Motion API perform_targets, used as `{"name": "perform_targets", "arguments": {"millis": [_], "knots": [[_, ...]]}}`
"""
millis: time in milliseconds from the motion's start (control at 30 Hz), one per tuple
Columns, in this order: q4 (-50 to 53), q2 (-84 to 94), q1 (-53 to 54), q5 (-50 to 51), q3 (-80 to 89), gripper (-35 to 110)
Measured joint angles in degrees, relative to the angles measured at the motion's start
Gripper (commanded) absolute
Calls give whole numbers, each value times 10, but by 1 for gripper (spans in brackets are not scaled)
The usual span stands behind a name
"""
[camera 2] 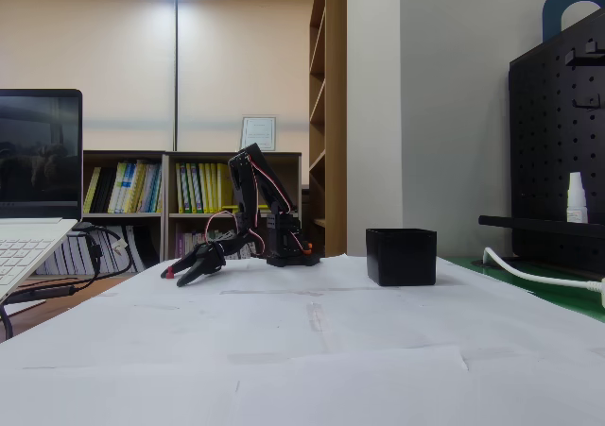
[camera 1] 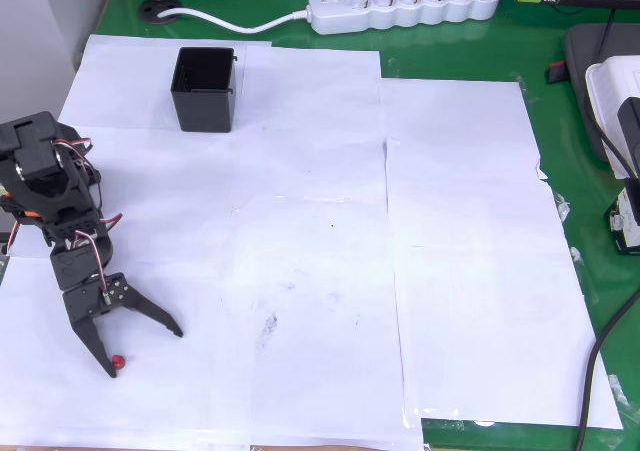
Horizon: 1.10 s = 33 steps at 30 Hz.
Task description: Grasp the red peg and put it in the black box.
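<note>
Red peg (camera 1: 117, 361): on the white paper (camera 1: 320, 271), touching the tip of one finger of the wide-open, empty gripper (camera 1: 143, 349), not yet grasped; black box (camera 1: 205, 89) well apart, upright, apparently empty; grasp, carry and drop all outstanding.

The table holds one red peg (camera 1: 117, 361), one black box (camera 1: 205, 89), one robot arm (camera 1: 55, 201) with one gripper (camera 1: 143, 349), and one white power strip (camera 1: 405, 6) beyond several white paper sheets (camera 1: 460, 261).
</note>
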Motion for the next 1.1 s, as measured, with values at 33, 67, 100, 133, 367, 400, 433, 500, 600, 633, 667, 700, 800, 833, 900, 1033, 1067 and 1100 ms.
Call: {"name": "perform_targets", "arguments": {"millis": [33,67,100,133,367,400,433,500,600,633,667,700,800,833,900,1033,1067,1100], "knots": [[-4,0,1,0,-5,43],[-5,0,1,0,-8,43],[-7,0,1,0,-10,43],[-8,0,1,0,-13,43],[-12,1,6,0,-18,42],[-12,1,8,-2,-18,42],[-13,1,9,-4,-18,42],[-13,1,9,-4,-18,42],[-13,1,9,-4,-18,40],[-13,1,9,-4,-18,37],[-13,1,9,-4,-18,33],[-13,1,9,-4,-18,26],[-14,1,9,-10,-18,0],[-14,1,9,-11,-18,0],[-14,1,9,-11,-18,0],[-11,1,9,-30,-18,0],[-11,1,9,-32,-18,0],[-11,1,9,-33,-18,0]]}}
